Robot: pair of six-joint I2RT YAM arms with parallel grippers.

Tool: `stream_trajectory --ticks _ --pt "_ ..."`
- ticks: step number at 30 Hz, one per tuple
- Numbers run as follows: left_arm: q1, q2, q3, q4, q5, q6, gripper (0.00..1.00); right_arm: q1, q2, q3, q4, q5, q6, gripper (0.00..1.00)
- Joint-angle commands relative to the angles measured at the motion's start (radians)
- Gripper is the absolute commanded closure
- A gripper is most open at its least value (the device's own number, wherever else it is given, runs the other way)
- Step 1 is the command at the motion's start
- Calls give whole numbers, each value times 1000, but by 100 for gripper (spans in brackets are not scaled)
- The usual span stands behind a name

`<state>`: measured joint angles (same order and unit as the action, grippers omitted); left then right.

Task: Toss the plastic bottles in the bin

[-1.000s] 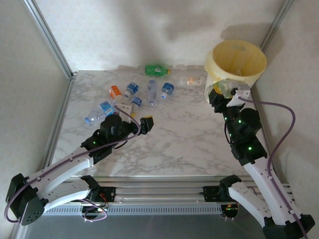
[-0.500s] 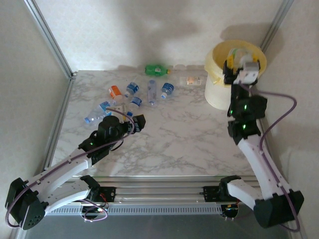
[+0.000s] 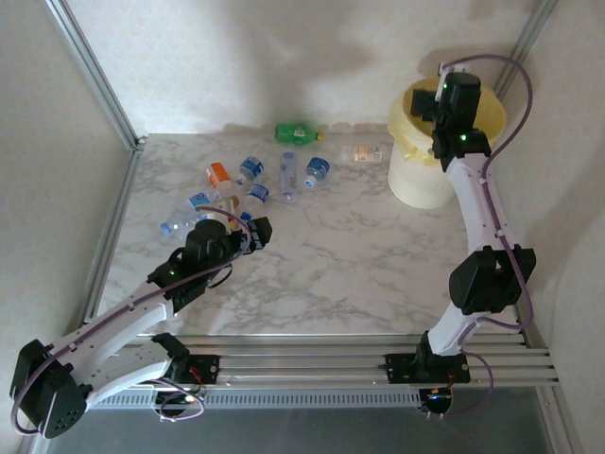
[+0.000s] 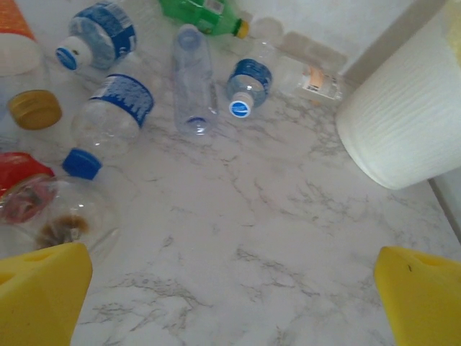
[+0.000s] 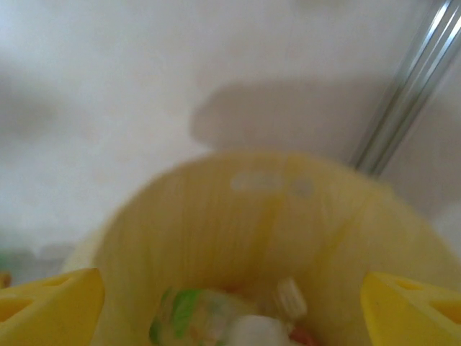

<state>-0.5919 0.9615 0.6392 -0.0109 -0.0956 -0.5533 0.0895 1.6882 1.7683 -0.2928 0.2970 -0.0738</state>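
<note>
Your top camera looked down from above and behind the arm bases (image 3: 423, 365), taking in the whole counter (image 3: 359, 255) from well back. Your left wrist camera sat low and close over the counter, facing the plastic bottles (image 4: 114, 108) and the bin (image 4: 403, 122), which the top view shared; your right wrist camera looked closely into the bin's mouth.

The left arm lies low, stretched forward on the near left, its left gripper (image 3: 257, 232) spread wide and empty. The right arm rears tall toward the far right, elbow bent, its right gripper (image 5: 230, 297) gaping with nothing between the fingers.
</note>
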Motion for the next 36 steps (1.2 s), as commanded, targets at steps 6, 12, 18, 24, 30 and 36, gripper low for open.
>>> stream_trajectory --ticks 6,12,18,24,30,36 --pt "95 120 64 -160 -88 -60 0 -5 -391 -285 -68 -226 209 1" --pt "134 312 161 -216 -89 10 0 33 -561 -534 -117 -501 405 1" --pt "162 510 293 -260 -97 84 0 121 -645 -671 -167 -509 403 1" --pt "191 598 300 -228 -84 45 0 132 -679 -732 -204 -495 378 1" --pt "223 627 297 -195 -39 -3 0 133 -696 -769 -206 -496 366 1" --pt "233 664 295 -169 -19 -19 0 136 -699 -794 -213 -499 348 1"
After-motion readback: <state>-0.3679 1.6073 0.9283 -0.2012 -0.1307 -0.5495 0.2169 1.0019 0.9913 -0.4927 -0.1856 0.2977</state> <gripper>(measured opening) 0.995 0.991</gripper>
